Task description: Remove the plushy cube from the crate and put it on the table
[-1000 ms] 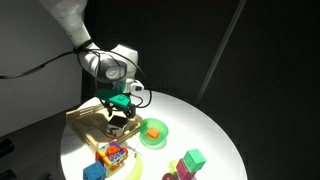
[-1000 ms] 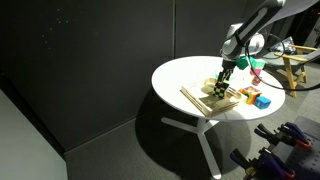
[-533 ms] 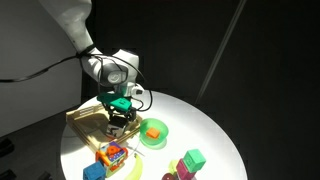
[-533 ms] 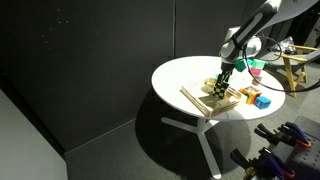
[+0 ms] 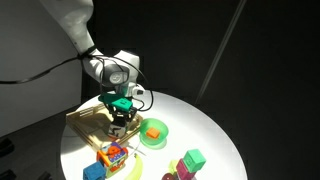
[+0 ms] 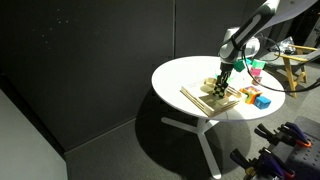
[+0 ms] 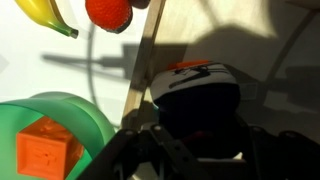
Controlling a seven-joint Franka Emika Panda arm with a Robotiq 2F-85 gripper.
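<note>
Tool (image 5: 120,113) is hanging low over the crate (image 5: 88,121), left of centre in an exterior view, with the arm reaching down from the upper left. In the wrist view its two dark fingers (image 7: 130,152) are straddling the plushy cube (image 7: 195,95), one on each side. Whether the pads are pressing on the cube or standing just off it is not resolvable, so grip state cannot be told.

Plushy cube is filling the lower centre of the wrist view, mostly in shadow, with a red mark showing at its upper edge. It is lying within the crate, just right of the wooden rim that is running diagonally through the frame.

Beyond that rim, at lower left, green bowl (image 7: 75,115) is holding orange cube (image 7: 43,150). Banana (image 7: 45,15) and red round item (image 7: 108,10) are lying on the white counter (image 7: 20,80) at upper left. In both exterior views the crate is sitting near the counter's edge.
</note>
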